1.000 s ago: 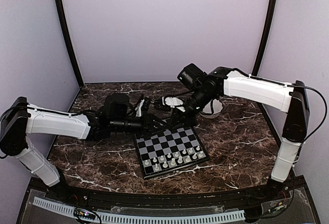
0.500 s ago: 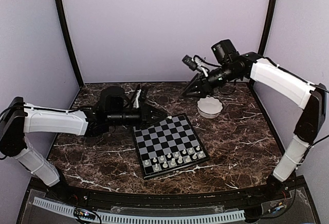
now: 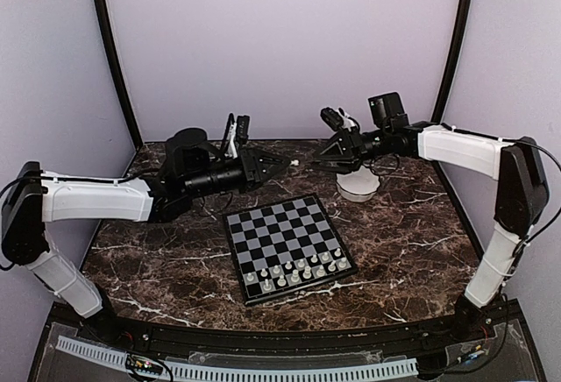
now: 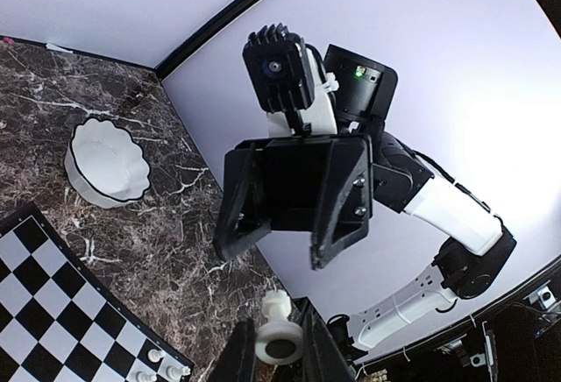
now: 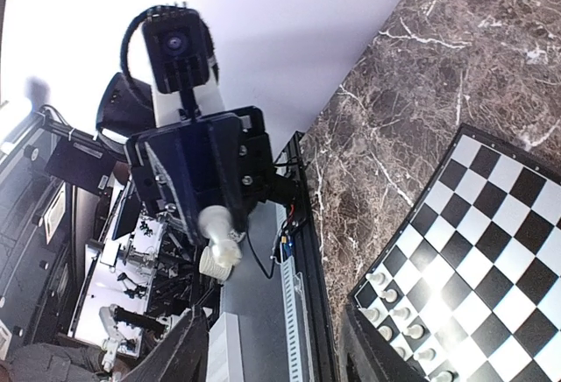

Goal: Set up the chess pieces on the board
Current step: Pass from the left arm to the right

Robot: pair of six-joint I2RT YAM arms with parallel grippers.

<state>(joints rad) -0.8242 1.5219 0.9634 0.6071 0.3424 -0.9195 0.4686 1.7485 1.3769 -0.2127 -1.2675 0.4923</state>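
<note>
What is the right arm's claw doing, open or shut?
Open. In the left wrist view the right gripper shows its fingers apart, only wall between their tips.

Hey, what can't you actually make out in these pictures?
- Kind of piece in the left hand: tiny in the top view, end-on in the left wrist view, blurred in the right wrist view.
- Kinds of pieces on the board: too small from the top; both wrist views cut the rows off.
- Right hand, own fingers: dark, cut by the right wrist view's bottom edge.
</note>
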